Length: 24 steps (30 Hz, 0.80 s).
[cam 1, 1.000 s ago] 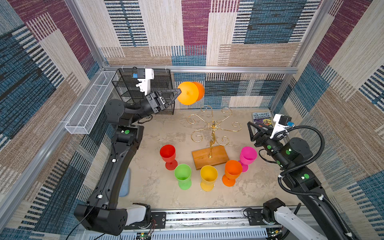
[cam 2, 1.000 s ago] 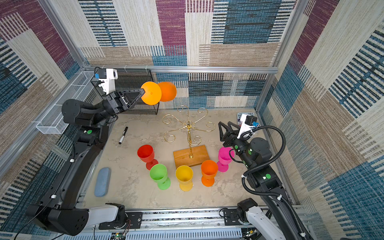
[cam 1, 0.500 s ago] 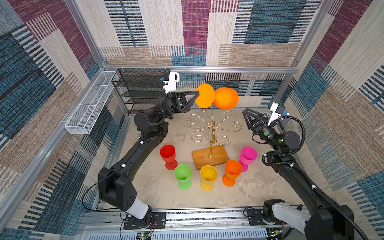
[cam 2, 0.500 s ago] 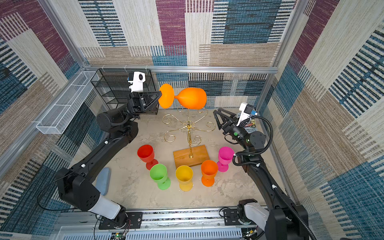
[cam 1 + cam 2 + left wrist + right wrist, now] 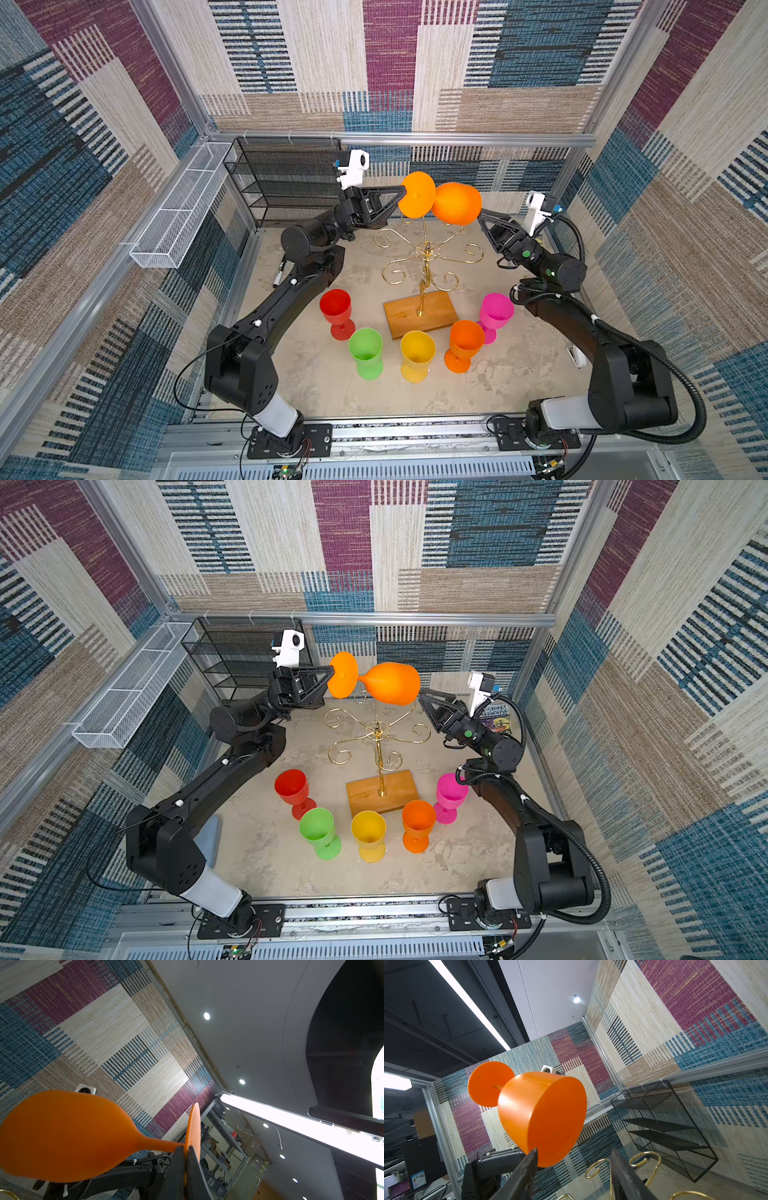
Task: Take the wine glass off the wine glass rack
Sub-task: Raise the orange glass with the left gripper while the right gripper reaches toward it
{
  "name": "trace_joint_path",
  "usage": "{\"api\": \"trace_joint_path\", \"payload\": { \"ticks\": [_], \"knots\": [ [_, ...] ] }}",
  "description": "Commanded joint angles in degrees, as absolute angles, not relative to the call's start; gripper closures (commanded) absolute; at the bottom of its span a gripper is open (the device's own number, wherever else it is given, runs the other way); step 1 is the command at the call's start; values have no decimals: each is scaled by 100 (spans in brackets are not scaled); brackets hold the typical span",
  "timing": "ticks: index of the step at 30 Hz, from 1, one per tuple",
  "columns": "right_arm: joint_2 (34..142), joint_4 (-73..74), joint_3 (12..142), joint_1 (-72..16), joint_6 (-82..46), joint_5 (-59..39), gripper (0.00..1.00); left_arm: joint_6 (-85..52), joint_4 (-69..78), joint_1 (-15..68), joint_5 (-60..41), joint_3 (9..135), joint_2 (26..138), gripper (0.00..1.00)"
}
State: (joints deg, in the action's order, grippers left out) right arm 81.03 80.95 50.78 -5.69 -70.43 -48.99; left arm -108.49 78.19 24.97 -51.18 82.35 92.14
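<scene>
An orange wine glass (image 5: 457, 203) (image 5: 392, 683) hangs on its side in the air above the wine glass rack (image 5: 428, 253) (image 5: 378, 733), clear of the gold arms. My left gripper (image 5: 402, 195) (image 5: 330, 675) (image 5: 186, 1150) is shut on the edge of the glass's round foot. The bowl (image 5: 62, 1134) (image 5: 542, 1113) points its mouth at my right gripper (image 5: 482, 217) (image 5: 420, 696) (image 5: 574, 1152). That gripper stands open just below the bowl's rim, with nothing between its fingers. One fingertip (image 5: 534, 1153) overlaps the rim; I cannot tell whether it touches.
Red (image 5: 336, 307), green (image 5: 365, 349), yellow (image 5: 417, 355), orange (image 5: 465, 340) and pink (image 5: 496, 311) glasses stand around the rack's wooden base (image 5: 419, 313). A black mesh shelf (image 5: 291, 178) and a white mesh basket (image 5: 183, 208) are at the back left. A marker (image 5: 279, 276) lies by the left arm.
My left arm has swung the orange glass rightward from in front of the black shelf to above the rack. My right gripper has risen from low on the right up to the bowl.
</scene>
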Motion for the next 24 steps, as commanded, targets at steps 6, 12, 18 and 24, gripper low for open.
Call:
{"api": "trace_joint_path", "payload": {
  "ticks": [6, 12, 18, 24],
  "knots": [
    [8231, 9914, 5198, -571, -7596, -5207, 42, -10925, 8086, 2584, -5010, 8301, 9311, 100],
    [7833, 9372, 4880, -571, -7136, -5245, 42, -10969, 8090, 2593, -5005, 8432, 9330, 100],
    [6979, 8752, 4340, -563, -6345, -5053, 41, -10960, 8086, 2584, -5023, 8506, 9268, 100],
    [6729, 8306, 4524, -563, -6096, -5216, 40, -10969, 8086, 2634, -4984, 8473, 9349, 100]
  ]
}}
